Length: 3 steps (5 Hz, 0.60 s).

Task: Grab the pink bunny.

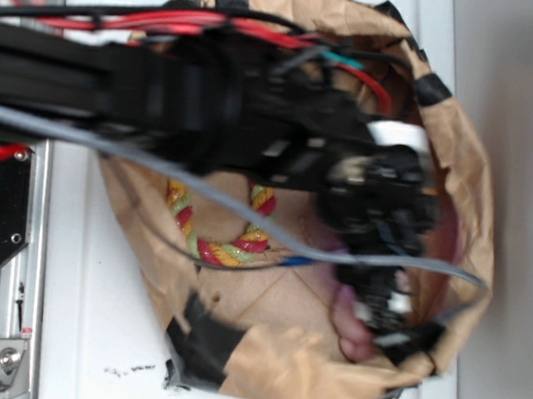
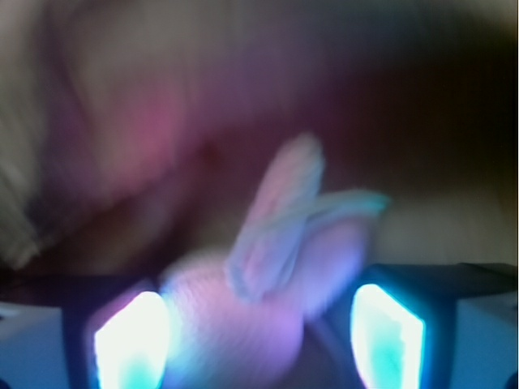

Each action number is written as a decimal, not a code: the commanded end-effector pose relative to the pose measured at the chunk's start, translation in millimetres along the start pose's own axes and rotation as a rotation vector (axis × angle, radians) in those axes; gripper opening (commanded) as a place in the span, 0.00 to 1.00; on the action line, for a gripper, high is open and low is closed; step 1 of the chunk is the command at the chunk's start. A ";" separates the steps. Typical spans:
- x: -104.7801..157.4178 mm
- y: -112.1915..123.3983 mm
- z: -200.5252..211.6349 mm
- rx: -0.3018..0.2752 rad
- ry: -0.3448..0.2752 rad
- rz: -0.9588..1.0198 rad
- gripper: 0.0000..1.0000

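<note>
The pink bunny fills the lower middle of the blurred wrist view, its long white-lined ears pointing up and to the right. My gripper is open, with one lit pad on either side of the bunny. The left pad touches its body, while a dark gap separates it from the right pad. In the exterior view my gripper reaches down into a brown paper basket. A small part of the pink bunny shows beneath it at the basket's right side.
A striped multicoloured rope toy lies in the left part of the basket. Black tape patches mark the basket rim. My black arm and its cables cross over the basket's upper half. The basket wall rises close to the gripper on the right.
</note>
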<state>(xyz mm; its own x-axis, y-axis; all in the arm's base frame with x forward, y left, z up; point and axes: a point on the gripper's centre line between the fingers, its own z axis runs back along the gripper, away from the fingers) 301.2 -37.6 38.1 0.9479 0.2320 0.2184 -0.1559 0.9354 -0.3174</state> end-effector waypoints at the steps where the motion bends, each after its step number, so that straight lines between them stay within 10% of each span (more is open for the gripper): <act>1: -26.1 18.7 68.7 0.051 0.027 -0.095 0.00; 2: -31.7 30.0 108.9 0.170 -0.011 -0.129 0.00; 3: 9.4 21.0 121.0 0.174 -0.042 -0.180 1.00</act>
<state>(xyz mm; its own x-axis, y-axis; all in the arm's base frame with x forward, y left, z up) 267.0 14.5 126.8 0.9698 0.0548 0.2378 -0.0292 0.9935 -0.1100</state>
